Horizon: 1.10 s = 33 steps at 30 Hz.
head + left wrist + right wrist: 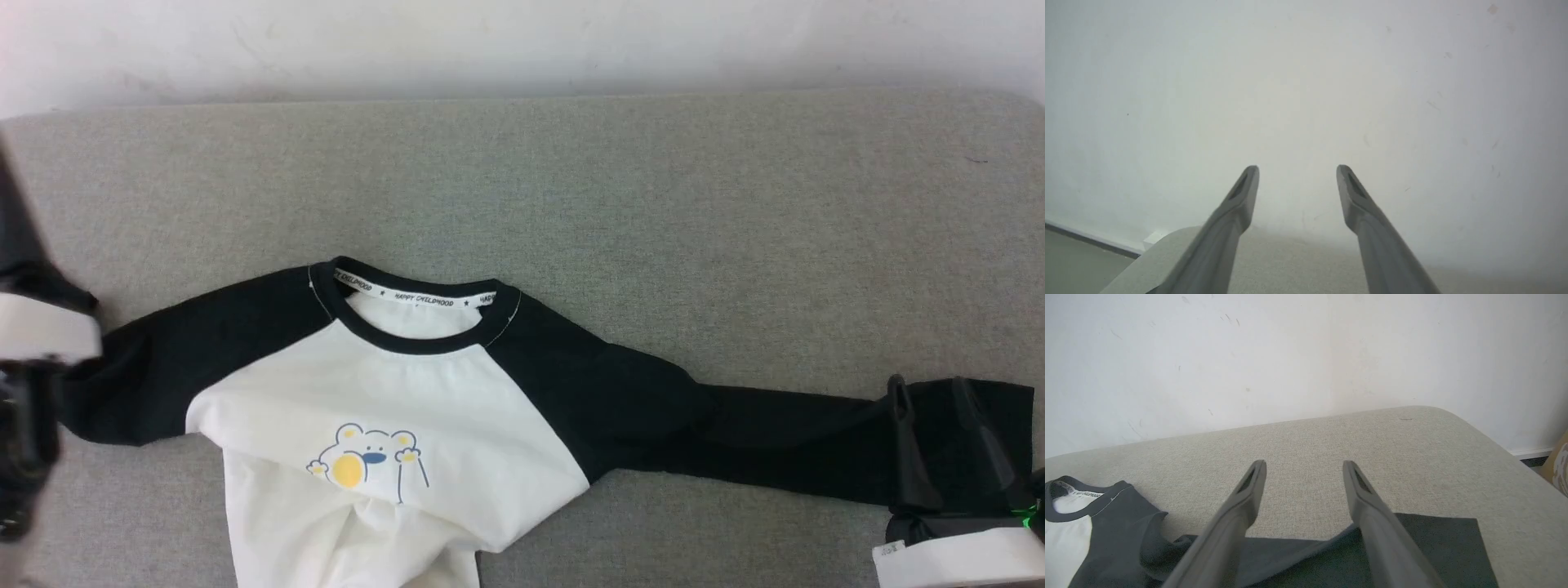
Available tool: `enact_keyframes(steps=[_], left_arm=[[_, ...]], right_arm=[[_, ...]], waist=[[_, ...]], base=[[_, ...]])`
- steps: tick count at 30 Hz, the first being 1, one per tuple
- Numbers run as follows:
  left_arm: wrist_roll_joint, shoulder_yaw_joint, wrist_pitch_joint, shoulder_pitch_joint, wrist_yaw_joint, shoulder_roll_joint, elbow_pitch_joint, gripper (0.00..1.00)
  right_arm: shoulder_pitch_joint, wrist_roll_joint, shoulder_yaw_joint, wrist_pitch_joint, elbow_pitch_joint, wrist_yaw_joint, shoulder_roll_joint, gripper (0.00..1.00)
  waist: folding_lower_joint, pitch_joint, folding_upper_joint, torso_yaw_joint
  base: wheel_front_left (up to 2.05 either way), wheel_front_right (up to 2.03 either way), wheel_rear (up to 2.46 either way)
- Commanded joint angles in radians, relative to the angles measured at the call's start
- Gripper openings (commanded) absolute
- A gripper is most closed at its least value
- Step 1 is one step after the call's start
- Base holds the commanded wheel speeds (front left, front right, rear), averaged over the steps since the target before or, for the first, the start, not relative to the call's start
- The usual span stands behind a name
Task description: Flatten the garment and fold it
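The garment (392,392) lies face up on the grey table (653,204): white body with a bear print, black collar and black sleeves. One sleeve (775,441) stretches flat to the right. My right gripper (927,388) hovers open over that sleeve's cuff, and in the right wrist view the gripper (1305,463) holds nothing, with the cuff (1437,547) flat under its fingers. The other sleeve (163,367) runs left behind my blurred left arm (33,343). In its own wrist view my left gripper (1297,169) is open and empty, pointing at the wall over the table's rounded corner (1167,253).
A white wall (522,41) runs along the table's far edge. The far half of the table is bare grey fabric. Floor (1069,261) shows past the left corner, and a brown box-like thing (1560,465) stands off the right end.
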Motion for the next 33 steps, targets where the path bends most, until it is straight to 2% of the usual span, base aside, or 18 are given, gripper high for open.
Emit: enact_keyframes(steps=[1, 7, 9, 12, 15, 19, 22, 28, 33], left_arm=[[0.027, -0.021, -0.011, 0.002, 0.008, -0.013, -0.053, 1.0], [0.184, -0.1, -0.047, 0.089, 0.064, -0.059, -0.231, 1.0], [0.239, -0.108, -0.054, 0.13, 0.087, -0.099, -0.268, 1.0], [0.35, -0.12, -0.056, 0.194, 0.088, -0.17, -0.337, 1.0], [0.445, -0.132, -0.057, 0.281, 0.074, -0.274, -0.377, 1.0], [0.514, -0.134, -0.057, 0.403, 0.019, -0.414, -0.377, 1.0], [0.562, -0.119, -0.057, 0.469, -0.045, -0.478, -0.346, 1.0], [0.638, -0.084, -0.057, 0.501, -0.155, -0.535, -0.296, 1.0], [0.681, -0.073, -0.057, 0.505, -0.221, -0.556, -0.263, 1.0]], right_arm=[[0.007, 0.005, 0.0, -0.003, -0.004, -0.001, 0.002, 1.0], [0.007, 0.008, -0.003, -0.009, -0.008, -0.001, 0.002, 1.0], [0.008, 0.007, -0.006, -0.011, -0.009, -0.001, 0.002, 1.0], [0.012, 0.006, -0.005, -0.013, -0.01, -0.001, 0.002, 1.0], [0.015, 0.007, -0.011, -0.016, -0.01, -0.001, 0.002, 1.0], [0.027, 0.009, -0.015, -0.019, -0.003, -0.001, 0.002, 1.0], [0.04, 0.013, -0.02, -0.02, 0.002, -0.001, 0.002, 1.0], [0.021, -0.023, 0.003, 0.01, -0.02, -0.001, 0.002, 1.0], [-0.069, -0.114, 0.076, 0.159, -0.063, -0.001, -0.003, 1.0]], waist=[[0.0001, -0.002, -0.0001, 0.0], [0.0001, -0.007, -0.0001, -0.011], [0.0001, -0.01, -0.0001, -0.017], [0.0001, -0.014, -0.0001, -0.028], [0.0001, -0.02, -0.0001, -0.036], [0.0001, -0.038, -0.0001, -0.037], [0.0001, -0.054, -0.0001, -0.028], [0.0001, -0.066, -0.0001, -0.001], [0.0001, -0.056, -0.0001, 0.004]], base=[[0.0, 0.0, 0.0], [0.0, 0.0, 0.0], [0.0, 0.0, 0.0], [0.0, 0.0, 0.0], [0.0, 0.0, 0.0], [0.0, 0.0, 0.0], [0.0, 0.0, 0.0], [0.0, 0.0, 0.0], [0.0, 0.0, 0.0]])
